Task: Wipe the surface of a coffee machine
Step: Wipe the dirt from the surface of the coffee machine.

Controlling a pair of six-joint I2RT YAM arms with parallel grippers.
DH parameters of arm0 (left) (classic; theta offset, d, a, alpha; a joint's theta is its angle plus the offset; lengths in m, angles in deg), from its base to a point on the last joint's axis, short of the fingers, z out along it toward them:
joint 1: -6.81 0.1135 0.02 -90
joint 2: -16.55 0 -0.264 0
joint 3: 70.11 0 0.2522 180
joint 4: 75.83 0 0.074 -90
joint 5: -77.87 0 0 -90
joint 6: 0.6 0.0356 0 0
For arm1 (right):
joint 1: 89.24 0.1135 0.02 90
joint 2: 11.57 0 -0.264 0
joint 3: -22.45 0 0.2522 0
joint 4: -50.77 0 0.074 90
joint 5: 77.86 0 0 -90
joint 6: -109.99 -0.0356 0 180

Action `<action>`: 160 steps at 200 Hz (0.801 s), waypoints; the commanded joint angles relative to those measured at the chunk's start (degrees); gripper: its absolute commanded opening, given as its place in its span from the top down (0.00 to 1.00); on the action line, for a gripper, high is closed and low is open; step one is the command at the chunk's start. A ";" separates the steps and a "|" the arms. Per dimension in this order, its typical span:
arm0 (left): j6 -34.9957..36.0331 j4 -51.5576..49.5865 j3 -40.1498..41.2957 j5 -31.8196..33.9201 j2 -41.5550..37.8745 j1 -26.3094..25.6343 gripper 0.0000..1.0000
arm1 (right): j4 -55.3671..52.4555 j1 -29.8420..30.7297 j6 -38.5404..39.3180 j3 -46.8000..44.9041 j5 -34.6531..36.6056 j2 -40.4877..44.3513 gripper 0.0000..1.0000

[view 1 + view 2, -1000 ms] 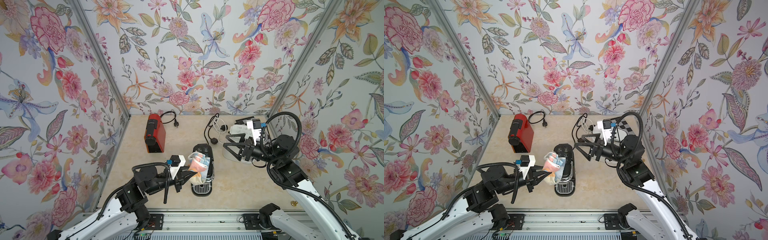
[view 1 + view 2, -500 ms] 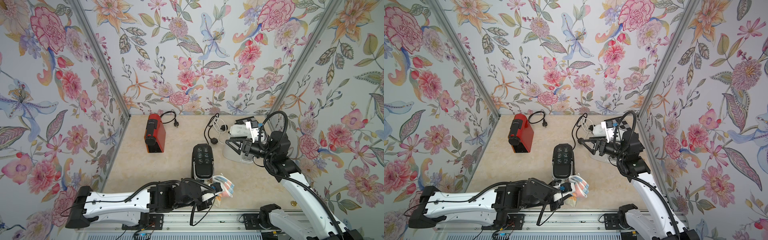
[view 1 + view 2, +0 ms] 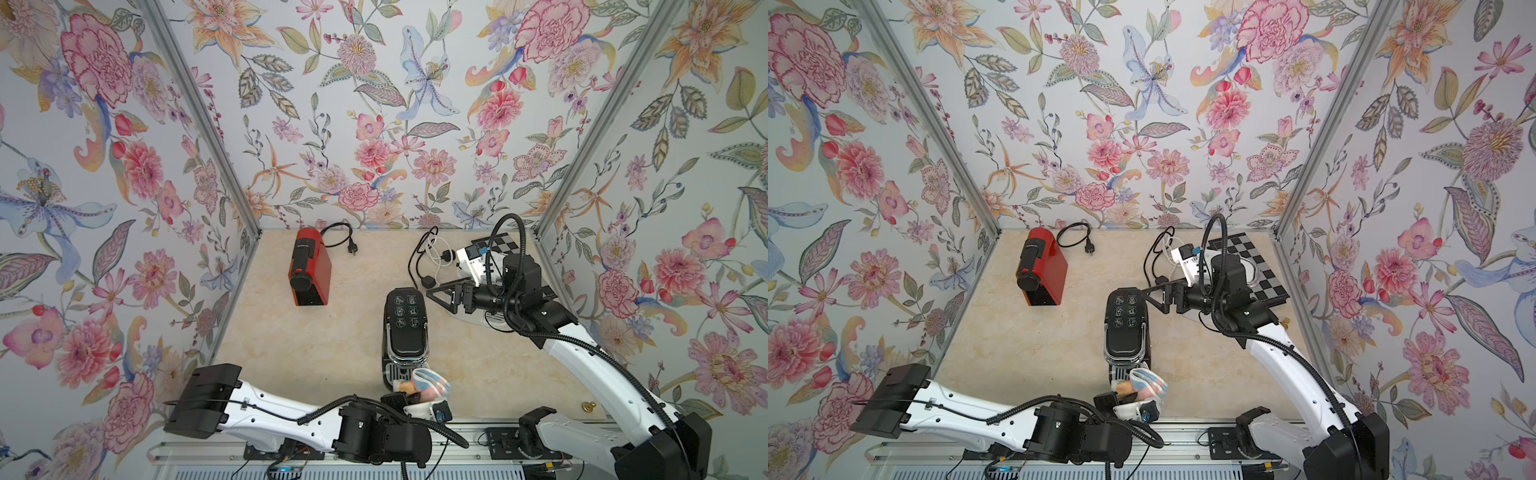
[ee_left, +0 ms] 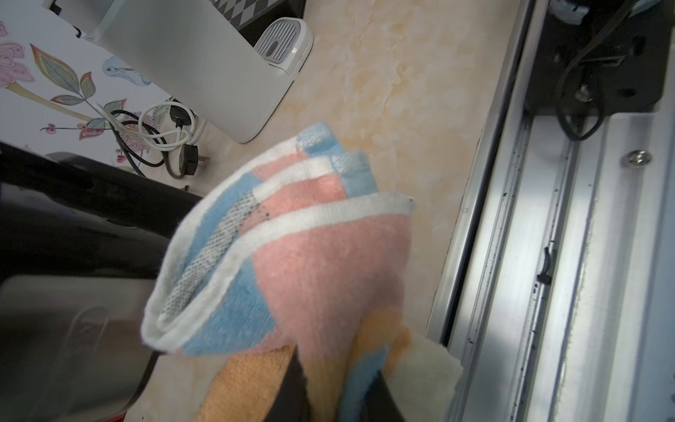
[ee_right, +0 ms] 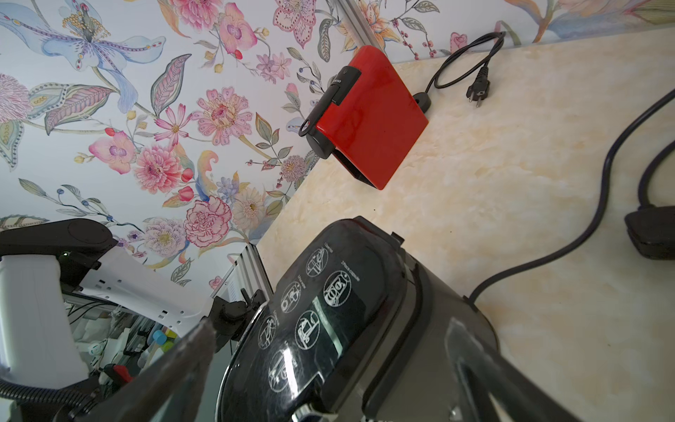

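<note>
A black coffee machine (image 3: 405,328) (image 3: 1126,328) stands mid-table, its glossy icon panel (image 5: 321,318) facing up. A folded pink, blue, orange and white cloth (image 3: 430,384) (image 3: 1148,384) (image 4: 292,255) rests against the machine's front, near the table's front edge. My left gripper (image 3: 415,399) (image 4: 336,387) is shut on the cloth's lower end. My right gripper (image 3: 446,293) (image 3: 1158,297) (image 5: 328,329) is open at the machine's rear right corner. In the right wrist view its fingers stand either side of the panel; I cannot tell whether they touch it.
A red coffee machine (image 3: 309,272) (image 5: 365,120) with a black cord (image 3: 340,237) sits at the back left. A white machine (image 4: 204,65), coiled cables (image 3: 428,262) and a checkerboard (image 3: 1254,266) crowd the back right. A metal rail (image 4: 548,255) runs along the front edge.
My left arm carried the cloth from the machine's top left side round to its front. The right gripper, still open, moved left to the machine's rear corner.
</note>
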 commanded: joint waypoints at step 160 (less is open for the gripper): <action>-19.88 -22.78 -15.68 32.90 37.42 4.79 1.00 | -4.11 7.53 8.34 3.02 7.48 -8.52 0.00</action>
